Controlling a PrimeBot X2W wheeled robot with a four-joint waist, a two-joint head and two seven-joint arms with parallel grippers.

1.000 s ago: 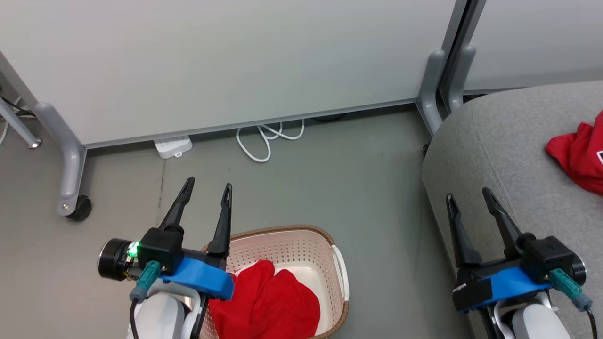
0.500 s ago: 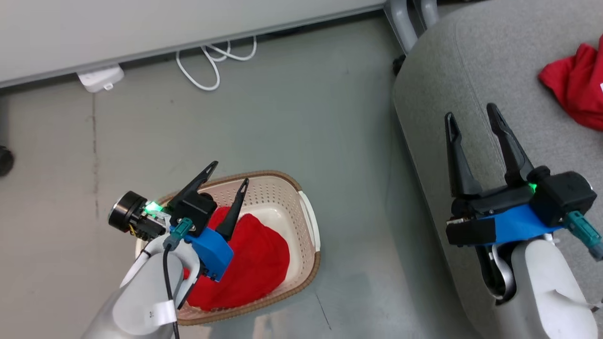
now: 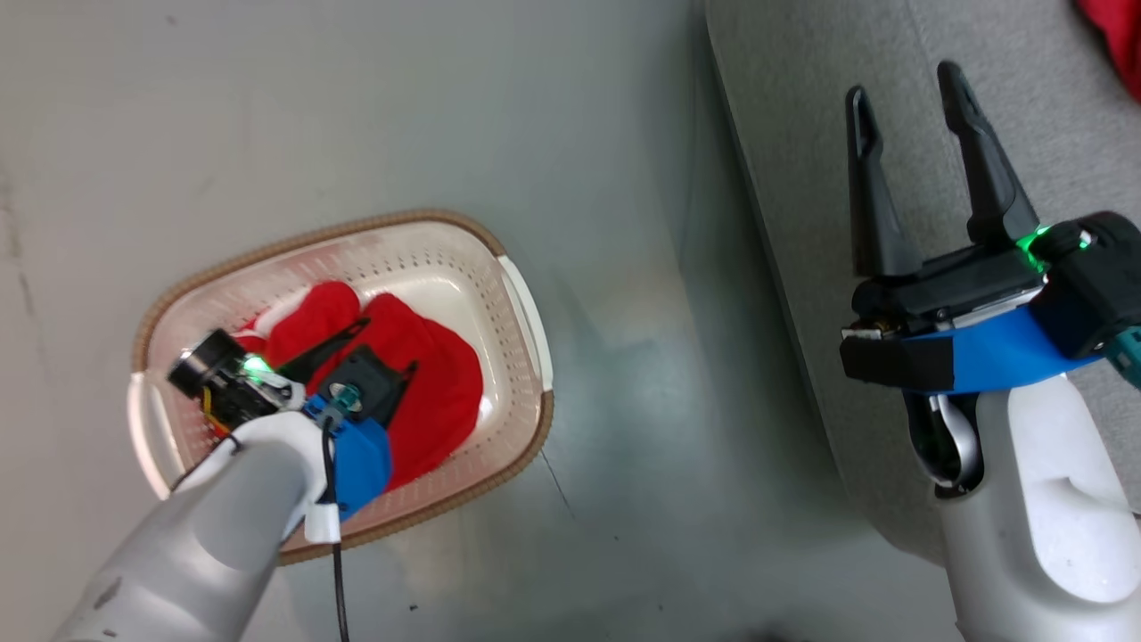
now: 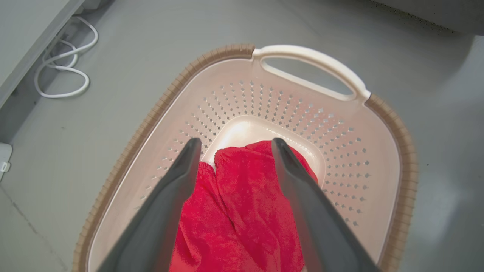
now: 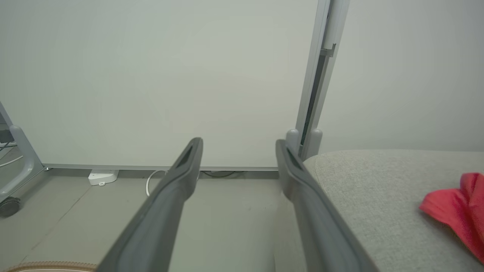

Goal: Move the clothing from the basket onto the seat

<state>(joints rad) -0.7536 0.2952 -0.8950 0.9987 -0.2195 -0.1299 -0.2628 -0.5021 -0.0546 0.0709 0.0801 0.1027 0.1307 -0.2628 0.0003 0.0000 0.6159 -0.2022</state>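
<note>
The cream perforated basket [image 3: 419, 215] stands on the grey floor, left of the seat. A red garment [image 3: 437, 374] with white parts lies crumpled inside it. My left gripper [image 3: 389, 344] is down inside the basket, open, its two fingers still above the red garment [image 4: 242, 211]; in the left wrist view the left gripper [image 4: 236, 141] points at the basket [image 4: 408, 158] bottom. My right gripper [image 3: 903, 80] is open and empty over the edge of the grey seat [image 3: 802, 107]. A second red garment [image 3: 1119, 36] lies on the seat [image 5: 378, 181], right of the right gripper [image 5: 239, 141].
A pale partition wall with a grey post [image 5: 314, 113] stands behind the seat. A white cable [image 4: 64, 71], a power strip [image 5: 102, 175] and a caster wheel [image 5: 9, 206] sit at the wall's foot. The basket's white handle [image 4: 314, 60] faces the seat.
The head view has tilted down, shifting the whole picture. My left gripper has dropped toward the red garment in the basket. The right gripper stays open.
</note>
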